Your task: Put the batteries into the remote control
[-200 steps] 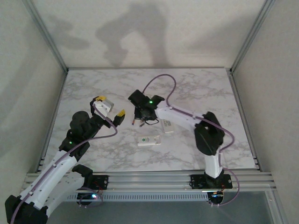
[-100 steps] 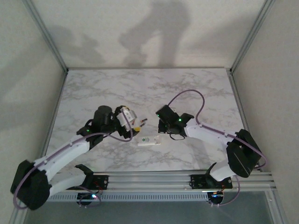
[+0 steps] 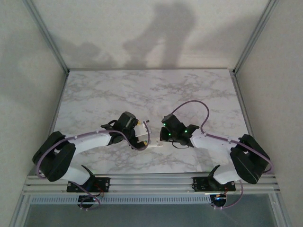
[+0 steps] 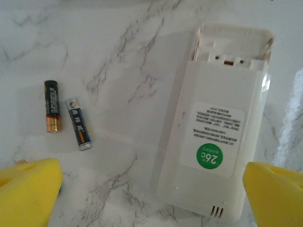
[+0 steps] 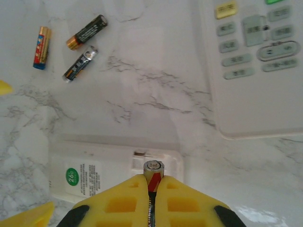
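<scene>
The remote control (image 4: 213,137) is laid back-up on the marble tabletop (image 4: 123,56), in the near half of the tabletop as seen from the top view. Its battery recess (image 4: 232,49) is uncovered at one end, and a round green label (image 4: 210,153) is fixed to the back. The left end effector (image 4: 151,198) is spread wide, with one yellow fingertip (image 4: 28,189) at 8 o'clock of the remote control and the other at 4 o'clock; nothing is held between them. In the left wrist view, a dark battery with a gold end (image 4: 52,106) and a dark battery with a silver cap (image 4: 79,124) are seen lying just beside each other, not touching, at 9 o'clock of the remote control. The right end effector (image 5: 152,184) is closed on a single battery (image 5: 154,171), whose metal end is presented at the edge of the battery recess; contact with the recess cannot be told. In the right wrist view, a red, blue and gold battery (image 5: 41,47) is located at 10 o'clock of the held battery, and a second handset (image 5: 255,61), buttons up, is located at 1 o'clock. In the top view, the left end effector is positioned at 9 o'clock of the remote control and the right at 3 o'clock.
</scene>
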